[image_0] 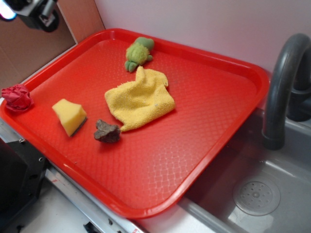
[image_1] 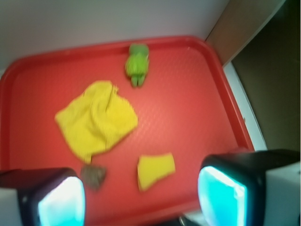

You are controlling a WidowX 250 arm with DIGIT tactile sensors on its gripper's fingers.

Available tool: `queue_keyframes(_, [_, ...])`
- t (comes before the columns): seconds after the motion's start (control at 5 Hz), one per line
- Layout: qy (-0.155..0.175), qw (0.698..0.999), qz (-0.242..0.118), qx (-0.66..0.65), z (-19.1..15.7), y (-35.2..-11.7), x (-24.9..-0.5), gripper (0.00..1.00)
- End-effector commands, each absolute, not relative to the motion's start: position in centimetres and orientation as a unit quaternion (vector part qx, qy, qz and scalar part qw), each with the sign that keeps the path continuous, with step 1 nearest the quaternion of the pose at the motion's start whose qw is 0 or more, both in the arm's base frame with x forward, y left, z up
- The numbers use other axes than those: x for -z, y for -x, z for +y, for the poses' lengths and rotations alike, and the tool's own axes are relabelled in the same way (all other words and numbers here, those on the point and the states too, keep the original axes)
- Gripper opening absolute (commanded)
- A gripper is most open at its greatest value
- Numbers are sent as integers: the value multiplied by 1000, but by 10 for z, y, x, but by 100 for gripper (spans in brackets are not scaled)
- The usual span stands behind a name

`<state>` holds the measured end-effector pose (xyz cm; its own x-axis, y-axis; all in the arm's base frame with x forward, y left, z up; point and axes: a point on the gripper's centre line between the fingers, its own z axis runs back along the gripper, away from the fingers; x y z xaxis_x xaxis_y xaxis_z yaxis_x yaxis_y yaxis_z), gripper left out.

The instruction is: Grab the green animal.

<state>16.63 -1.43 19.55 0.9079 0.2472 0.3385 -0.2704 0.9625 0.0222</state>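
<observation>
green animal (image_1: pixel 137 64) at far rim, claw (image_1: pixel 141 197) open, well apart

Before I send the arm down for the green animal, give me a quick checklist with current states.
1. Green animal in view, near the tray's far rim: ok.
2. Nothing lying on it: ok.
3. Yellow cloth apart from it: cannot tell, its peak comes very close.
4. Pincer open and empty: ok.
5. Pincer above the animal: not ok, it is high over the tray's opposite edge.
</observation>
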Motion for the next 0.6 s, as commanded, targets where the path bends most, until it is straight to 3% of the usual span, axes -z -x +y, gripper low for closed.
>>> queue_keyframes(0.0, [-31, 954, -232, -189, -18, -213, -158, 100])
queue_keyframes(0.4, [-36, 943, -247, -219, -11, -255, -122, 100])
